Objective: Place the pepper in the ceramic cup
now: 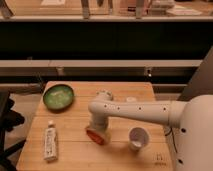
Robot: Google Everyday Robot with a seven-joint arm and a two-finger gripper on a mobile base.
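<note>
- The ceramic cup (137, 137) is seen upright at lower right; its contents cannot be made out.
- The gripper (96, 134) is lowered at lower centre, over the red-orange pepper (95, 137); its grip cannot be told.
- A green bowl (58, 96) is set at upper left of the wooden table (75, 150).

A smooth white arm is showing rounded, tube-like segments dotted with small dark screw holes along its length. A bulky white rounded shell is filling the lower right corner. The hand (97, 134) is sitting low at the arm's end, over the counter's middle.
</note>
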